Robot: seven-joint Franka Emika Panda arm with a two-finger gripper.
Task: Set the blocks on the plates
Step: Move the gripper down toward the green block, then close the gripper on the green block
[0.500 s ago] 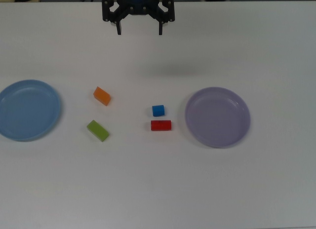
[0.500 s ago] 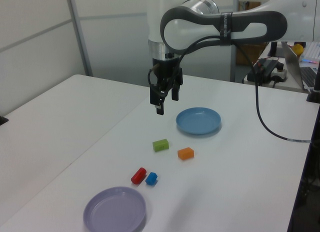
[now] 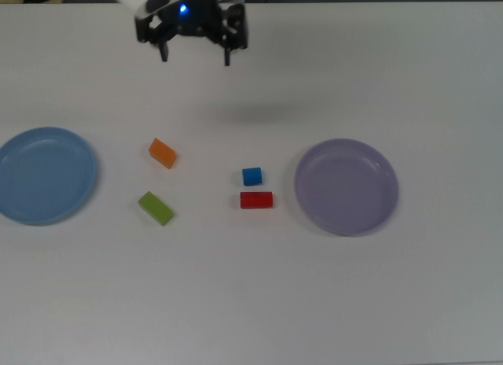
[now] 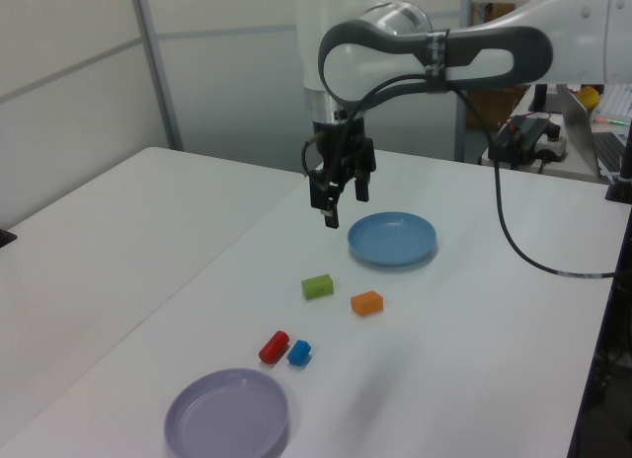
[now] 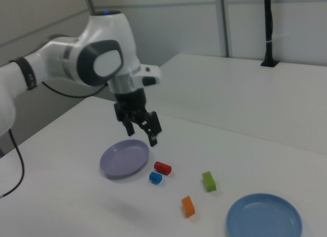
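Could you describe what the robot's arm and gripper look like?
The arm is glossy white with dark grey joint sections. The gripper is black with two slim fingers, and a blue light glows on it in the top view. A black cable trails beside it.

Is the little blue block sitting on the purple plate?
No, the blue block sits on the table, apart from the purple plate.

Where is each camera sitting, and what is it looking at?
Top view: overhead, looking straight down at the table; only the gripper shows.
Left view: off the purple plate's end, looking along the table toward the blue plate; arm and gripper show.
Right view: off the blue plate's end, facing back; arm and gripper show.
All three share both plates and four blocks.
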